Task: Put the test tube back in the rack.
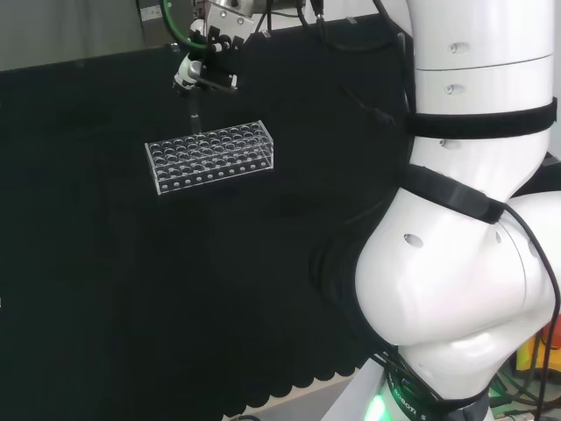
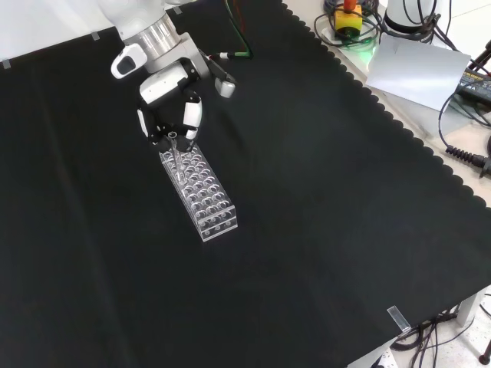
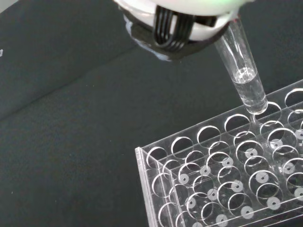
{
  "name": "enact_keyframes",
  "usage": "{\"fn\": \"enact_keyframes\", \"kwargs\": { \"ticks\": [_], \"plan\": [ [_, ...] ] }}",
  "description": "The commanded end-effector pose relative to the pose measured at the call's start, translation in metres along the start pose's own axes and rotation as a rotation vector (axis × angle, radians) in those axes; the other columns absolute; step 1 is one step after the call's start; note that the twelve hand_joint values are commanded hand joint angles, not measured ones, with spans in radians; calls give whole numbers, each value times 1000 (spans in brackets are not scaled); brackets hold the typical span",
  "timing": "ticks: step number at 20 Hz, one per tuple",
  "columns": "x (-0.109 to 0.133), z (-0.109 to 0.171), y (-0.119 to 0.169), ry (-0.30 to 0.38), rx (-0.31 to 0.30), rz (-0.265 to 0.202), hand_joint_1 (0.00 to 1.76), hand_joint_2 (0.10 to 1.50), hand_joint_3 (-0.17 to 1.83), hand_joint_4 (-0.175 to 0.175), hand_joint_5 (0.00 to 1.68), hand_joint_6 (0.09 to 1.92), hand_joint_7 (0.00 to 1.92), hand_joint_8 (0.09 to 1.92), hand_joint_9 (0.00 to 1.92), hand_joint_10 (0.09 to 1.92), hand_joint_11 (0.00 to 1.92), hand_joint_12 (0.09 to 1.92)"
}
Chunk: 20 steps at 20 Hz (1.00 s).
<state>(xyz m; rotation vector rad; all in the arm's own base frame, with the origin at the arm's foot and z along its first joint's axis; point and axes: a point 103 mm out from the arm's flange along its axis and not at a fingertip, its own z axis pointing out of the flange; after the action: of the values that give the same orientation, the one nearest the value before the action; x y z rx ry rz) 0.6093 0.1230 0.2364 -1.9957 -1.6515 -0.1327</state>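
In the front view's upper left, the hand [image 2: 170, 107] pinches the test tube [image 3: 245, 78] by its upper end, the rounded tip just above a hole in the clear rack [image 2: 201, 192]. The tube looks light, rigid, slick and breakable; holding it high seems sensible.

**Count of items on the black cloth at this moment**

You have one clear rack [image 2: 201, 193] on the cloth [image 2: 322, 230], one test tube [image 3: 244, 75] and one hand [image 2: 170, 100] on one white arm [image 1: 473, 263]. In the wrist view you can count one tube over the rack's outermost row of holes; the rack's holes are too many, and partly cut off, for you to tally, and you see a small clear strip [image 2: 398, 318] at the cloth's near edge in the front view.
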Motion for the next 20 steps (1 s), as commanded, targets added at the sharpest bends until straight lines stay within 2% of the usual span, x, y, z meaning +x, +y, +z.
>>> {"fn": "enact_keyframes", "kwargs": {
  "ticks": [1,7,8,10,20],
  "plan": [
    [8,6,-3,-22,8,-1,1419,859,234,-175,1247,556,1639,611,1259,605,1087,1045],
    [-16,-2,-5,-7,12,-4,1419,859,234,-175,1247,556,1638,611,1259,604,1086,1046],
    [-2,5,-5,-25,8,5,1419,859,234,-175,1247,556,1638,611,1259,604,1086,1046],
    [4,8,-5,-21,7,10,1419,859,234,-175,1247,556,1638,611,1259,604,1086,1046],
    [0,6,-4,0,19,7,1420,859,234,-175,1248,555,1638,611,1260,604,1085,1047]
  ]
}}
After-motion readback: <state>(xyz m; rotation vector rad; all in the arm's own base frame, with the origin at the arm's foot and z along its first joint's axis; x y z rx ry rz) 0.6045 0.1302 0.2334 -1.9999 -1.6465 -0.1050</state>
